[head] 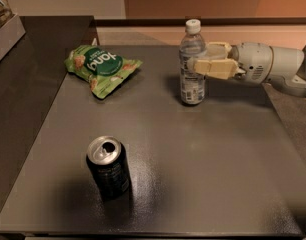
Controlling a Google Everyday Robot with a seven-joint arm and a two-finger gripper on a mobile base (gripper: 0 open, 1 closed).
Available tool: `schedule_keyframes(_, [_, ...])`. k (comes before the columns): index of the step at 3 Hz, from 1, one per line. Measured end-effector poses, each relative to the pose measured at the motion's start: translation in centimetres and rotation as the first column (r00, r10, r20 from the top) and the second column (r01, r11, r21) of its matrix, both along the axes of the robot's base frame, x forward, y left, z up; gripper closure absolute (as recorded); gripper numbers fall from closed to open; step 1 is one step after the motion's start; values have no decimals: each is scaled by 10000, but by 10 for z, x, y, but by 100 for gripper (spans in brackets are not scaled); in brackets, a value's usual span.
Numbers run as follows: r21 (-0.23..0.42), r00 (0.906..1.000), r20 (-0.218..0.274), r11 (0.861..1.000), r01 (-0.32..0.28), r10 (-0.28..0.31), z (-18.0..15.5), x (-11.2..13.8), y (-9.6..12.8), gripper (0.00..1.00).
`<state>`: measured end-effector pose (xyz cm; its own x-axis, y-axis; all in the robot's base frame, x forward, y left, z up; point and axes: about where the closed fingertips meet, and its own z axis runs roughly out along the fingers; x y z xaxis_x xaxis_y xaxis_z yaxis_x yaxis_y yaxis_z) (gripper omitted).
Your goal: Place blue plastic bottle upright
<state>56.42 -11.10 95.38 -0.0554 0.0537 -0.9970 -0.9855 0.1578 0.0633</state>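
Note:
The blue plastic bottle is clear with a white cap and a white label. It stands upright on the dark grey table, at the back and right of centre. My gripper reaches in from the right at the height of the bottle's shoulder. Its cream fingers sit on either side of the bottle's upper body, opening to release it. The near finger crosses in front of the bottle and the far one is partly hidden behind it.
A green snack bag lies flat at the back left. An open black drink can stands at the front left. The white arm body extends off the right edge. A darker counter adjoins on the left.

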Motion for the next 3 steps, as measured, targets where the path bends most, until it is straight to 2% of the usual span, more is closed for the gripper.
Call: schedule_keyframes(3, [311,9998,-120,9994,-161,165,-12,5,0,12])
